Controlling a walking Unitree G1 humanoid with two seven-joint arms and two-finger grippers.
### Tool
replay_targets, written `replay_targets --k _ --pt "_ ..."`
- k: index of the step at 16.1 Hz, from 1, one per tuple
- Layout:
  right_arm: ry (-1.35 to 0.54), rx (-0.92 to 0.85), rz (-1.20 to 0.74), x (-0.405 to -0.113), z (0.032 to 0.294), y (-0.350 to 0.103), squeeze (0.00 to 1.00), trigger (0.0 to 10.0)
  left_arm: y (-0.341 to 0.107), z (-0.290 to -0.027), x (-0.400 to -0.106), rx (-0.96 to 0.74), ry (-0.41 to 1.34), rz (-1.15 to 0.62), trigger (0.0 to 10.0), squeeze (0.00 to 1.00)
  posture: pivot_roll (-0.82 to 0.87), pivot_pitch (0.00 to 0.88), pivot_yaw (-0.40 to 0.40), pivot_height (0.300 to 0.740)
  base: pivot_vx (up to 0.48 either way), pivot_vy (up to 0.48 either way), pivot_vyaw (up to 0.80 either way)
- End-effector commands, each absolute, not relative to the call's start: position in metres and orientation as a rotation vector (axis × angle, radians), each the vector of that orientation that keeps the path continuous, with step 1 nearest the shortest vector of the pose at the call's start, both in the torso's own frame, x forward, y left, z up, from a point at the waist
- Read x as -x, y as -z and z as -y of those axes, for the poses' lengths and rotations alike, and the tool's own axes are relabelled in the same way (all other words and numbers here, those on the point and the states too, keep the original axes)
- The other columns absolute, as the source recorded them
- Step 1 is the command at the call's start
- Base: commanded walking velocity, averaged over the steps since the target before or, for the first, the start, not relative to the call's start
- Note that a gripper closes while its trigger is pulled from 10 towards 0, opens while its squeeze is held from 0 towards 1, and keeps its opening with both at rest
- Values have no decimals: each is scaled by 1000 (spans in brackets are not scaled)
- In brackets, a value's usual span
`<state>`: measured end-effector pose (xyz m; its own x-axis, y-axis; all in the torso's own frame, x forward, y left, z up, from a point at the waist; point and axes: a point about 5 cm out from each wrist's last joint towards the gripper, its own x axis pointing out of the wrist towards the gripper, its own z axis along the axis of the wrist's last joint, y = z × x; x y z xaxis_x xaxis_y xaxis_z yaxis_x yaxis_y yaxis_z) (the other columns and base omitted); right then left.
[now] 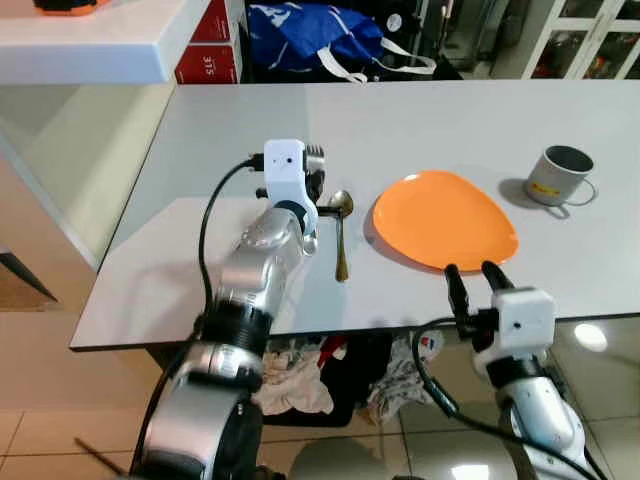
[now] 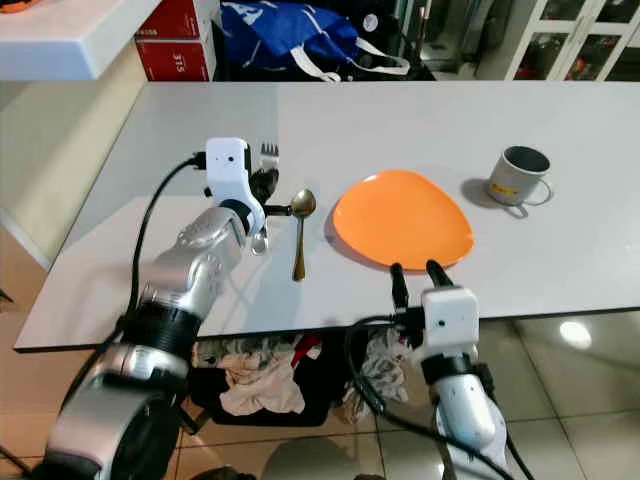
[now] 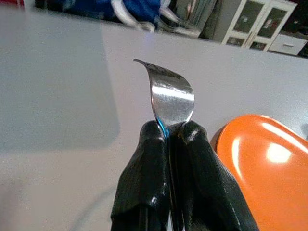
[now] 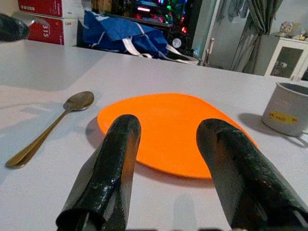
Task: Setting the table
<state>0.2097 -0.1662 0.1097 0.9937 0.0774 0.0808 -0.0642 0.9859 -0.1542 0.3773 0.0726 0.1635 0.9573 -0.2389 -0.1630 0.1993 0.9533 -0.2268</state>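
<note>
My left gripper is shut on a silver fork, holding it just above the white table; its tines point towards the far side. A brass-coloured spoon lies right beside it, to the left of the orange plate. A grey metal mug stands to the right of the plate. My right gripper is open at the table's near edge, just in front of the plate, with nothing between its fingers.
Behind the table are a blue bag and red boxes. A white counter juts in at the far left. Crumpled cloth lies on the tiled floor under the table's near edge.
</note>
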Motion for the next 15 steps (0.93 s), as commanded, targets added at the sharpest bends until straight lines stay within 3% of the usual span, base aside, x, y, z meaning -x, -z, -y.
replay_targets --k 1,5,15 --pt "-63 165 88 -207 167 -113 0 10000 -164 -73 -382 226 218 -206 0 0 -186 58 20 740 0 0 0" --pt "-38 172 67 -193 171 -112 0 10000 -146 -77 -386 239 165 -282 0 0 -222 73 24 740 0 0 0" --pt "-21 182 29 -176 174 -113 0 10000 -135 -77 -390 198 163 -282 0 0 -260 99 25 740 0 0 0"
